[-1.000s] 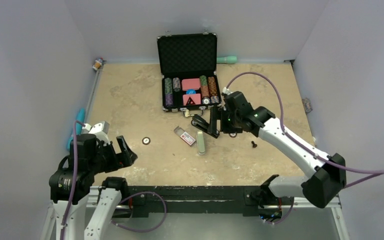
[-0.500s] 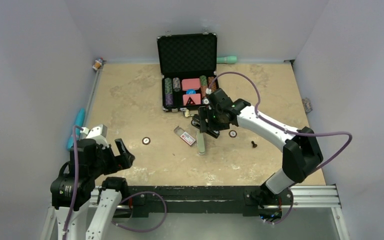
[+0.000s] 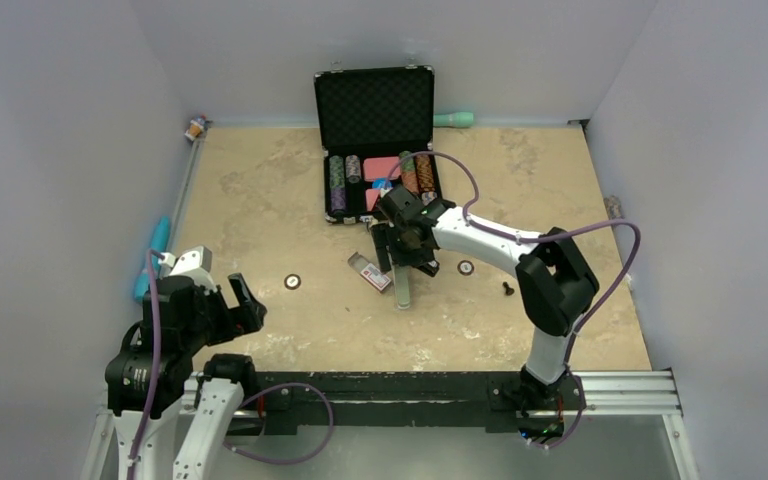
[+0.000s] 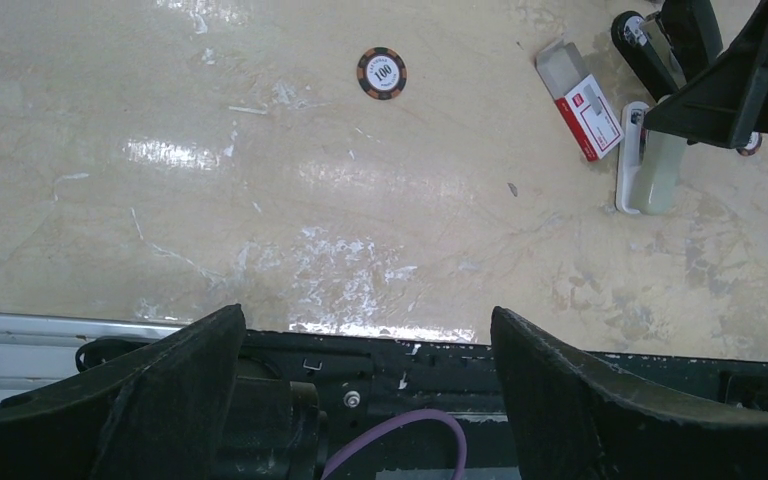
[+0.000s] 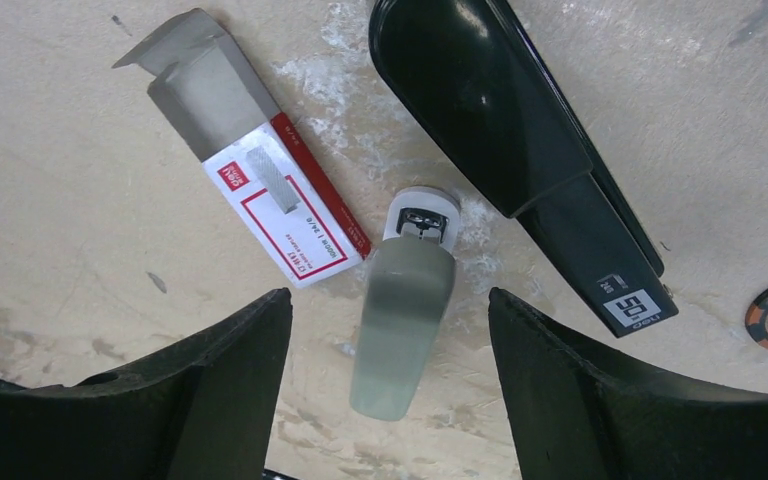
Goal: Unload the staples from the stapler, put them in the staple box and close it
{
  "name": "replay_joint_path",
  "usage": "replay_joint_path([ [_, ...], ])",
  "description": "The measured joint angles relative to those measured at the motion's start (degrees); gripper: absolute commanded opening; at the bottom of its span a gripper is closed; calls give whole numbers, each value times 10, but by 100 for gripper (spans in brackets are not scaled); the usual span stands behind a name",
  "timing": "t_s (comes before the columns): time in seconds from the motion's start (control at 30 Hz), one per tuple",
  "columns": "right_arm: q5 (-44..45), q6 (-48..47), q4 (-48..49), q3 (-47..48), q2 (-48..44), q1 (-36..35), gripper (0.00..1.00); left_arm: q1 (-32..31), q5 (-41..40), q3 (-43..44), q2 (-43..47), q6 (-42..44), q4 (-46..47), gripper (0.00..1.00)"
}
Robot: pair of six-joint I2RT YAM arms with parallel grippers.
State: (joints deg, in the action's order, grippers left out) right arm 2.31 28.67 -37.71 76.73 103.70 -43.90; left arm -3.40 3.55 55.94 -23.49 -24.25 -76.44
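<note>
The black stapler (image 5: pixel 520 150) lies closed on the table, slanting across the right wrist view; its front end shows in the left wrist view (image 4: pixel 640 45). In the top view my right gripper (image 3: pixel 405 250) covers most of it. My right gripper (image 5: pixel 388 300) is open and empty, hanging above the table, with the stapler just beyond its right finger. A short silvery-grey strip (image 5: pixel 264 172), the staples, shows on the face of a red-and-white box (image 5: pixel 290 220); I cannot tell whether it lies loose. My left gripper (image 3: pixel 235 305) is open and empty at the near left edge, as the left wrist view (image 4: pixel 367 315) shows.
A pale grey-green bar (image 5: pixel 405 320) lies between the right fingers, also in the top view (image 3: pixel 401 285). The box (image 3: pixel 370 272) is to its left. Poker chips (image 3: pixel 292 282) (image 3: pixel 466 267) and a small black piece (image 3: pixel 507 289) lie nearby. An open chip case (image 3: pixel 375 110) stands behind.
My right arm has swung left and folded in, bringing its gripper from the stapler's right side to above the stapler and bar. The left arm has barely shifted.
</note>
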Motion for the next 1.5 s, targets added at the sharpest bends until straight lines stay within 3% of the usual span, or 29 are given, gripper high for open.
replay_joint_path([
  [0.3, 19, 2, 0, 0, 29, -8, 64, 0, -6, -2, 0, 0, 5, 96],
  [0.47, 33, 3, 1, -5, 30, -11, 53, 0, -7, -3, 2, 0, 5, 96],
  [0.83, 45, 5, 8, -23, 31, -21, 46, 0, -7, -4, 3, 0, 5, 96],
  [0.93, 47, 5, 10, -24, 32, -27, 34, 0, -7, -4, 3, 0, 6, 96],
  [1.03, 49, 7, 11, -27, 32, -31, 9, 0, -7, -5, 3, 0, 6, 96],
  [1.1, 52, 7, 11, -27, 32, -32, 0, 0, -7, -5, 4, 0, 6, 96],
  [1.3, 59, 4, -5, -28, 21, -33, 0, 0, -6, -6, 4, 0, 7, 96],
  [1.5, 49, -9, -36, -26, -47, -33, 0, 0, -4, -5, 14, 0, 7, 96],
])
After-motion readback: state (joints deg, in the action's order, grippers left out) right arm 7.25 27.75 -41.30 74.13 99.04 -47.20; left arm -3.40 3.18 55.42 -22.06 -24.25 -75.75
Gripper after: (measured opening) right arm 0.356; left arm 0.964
